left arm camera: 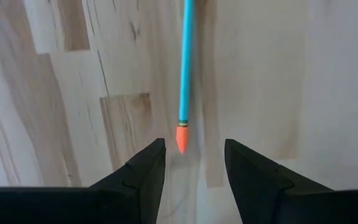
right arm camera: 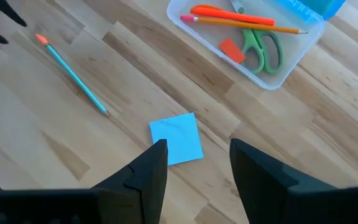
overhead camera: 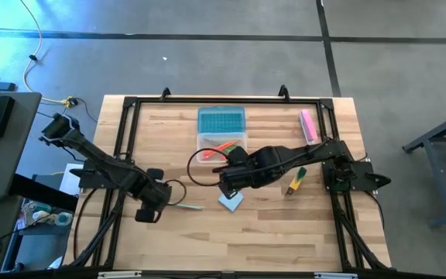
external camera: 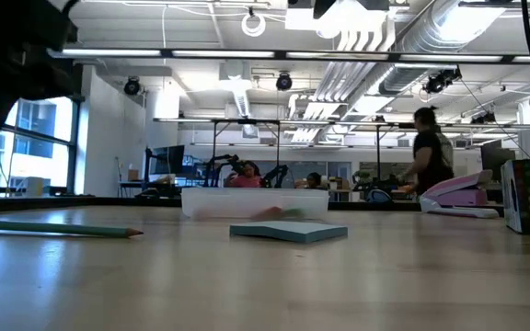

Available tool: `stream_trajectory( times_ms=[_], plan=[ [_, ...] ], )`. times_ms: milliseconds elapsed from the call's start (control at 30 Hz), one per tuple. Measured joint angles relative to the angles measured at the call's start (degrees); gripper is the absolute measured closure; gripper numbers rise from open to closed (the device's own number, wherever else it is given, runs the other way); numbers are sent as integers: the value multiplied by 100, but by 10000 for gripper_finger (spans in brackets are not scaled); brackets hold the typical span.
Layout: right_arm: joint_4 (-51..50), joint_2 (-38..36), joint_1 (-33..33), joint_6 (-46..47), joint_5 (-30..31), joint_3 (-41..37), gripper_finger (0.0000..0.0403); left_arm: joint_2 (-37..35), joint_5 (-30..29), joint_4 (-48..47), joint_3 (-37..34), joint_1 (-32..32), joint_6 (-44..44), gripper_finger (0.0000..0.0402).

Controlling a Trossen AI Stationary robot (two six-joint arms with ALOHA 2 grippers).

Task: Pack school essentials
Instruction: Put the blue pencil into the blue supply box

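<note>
the left tool is hovering open and empty over the eraser end of the blue pencil, which is lying on the tabletop, its long axis running rightward toward the notepad.

A teal pencil with an orange eraser end lies flat just ahead of the open left gripper. A light-blue square notepad lies flat just before the open right gripper; beyond, a clear box holds green-handled scissors, an orange-red pen, a pencil and a red eraser.
</note>
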Motion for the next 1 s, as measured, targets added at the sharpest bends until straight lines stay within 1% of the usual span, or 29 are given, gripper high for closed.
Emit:
stream_trajectory(
  times_ms=[100, 200, 300, 433, 567, 667, 833, 1000],
  plan=[
    [0, 0, -22, -122, -5, 0, 240, 358, 92, 1, -2, 127, 38, 245],
    [2, 0, -40, -228, -16, 0, 240, 718, 468, 39, -3, 318, 36, 243],
    [-15, 0, -46, -325, -16, 2, 240, 936, 510, 288, -114, 426, 26, 243],
    [-37, -2, -46, -326, -16, 4, 240, 1016, 745, 902, -565, 527, -136, 243],
    [-84, -5, -44, -327, -16, 7, 240, 1013, 553, 1075, -894, 556, -218, 243],
    [-83, -5, -44, -325, -14, 7, 240, 989, 477, 1122, -982, 550, -110, 243],
    [-83, -5, -44, -323, -16, 7, 240, 973, 568, 1376, -1116, 554, -88, 243],
    [-83, -5, -46, -265, -14, 7, 240, 973, 550, 1392, -1132, 555, 93, 247]
  ],
)
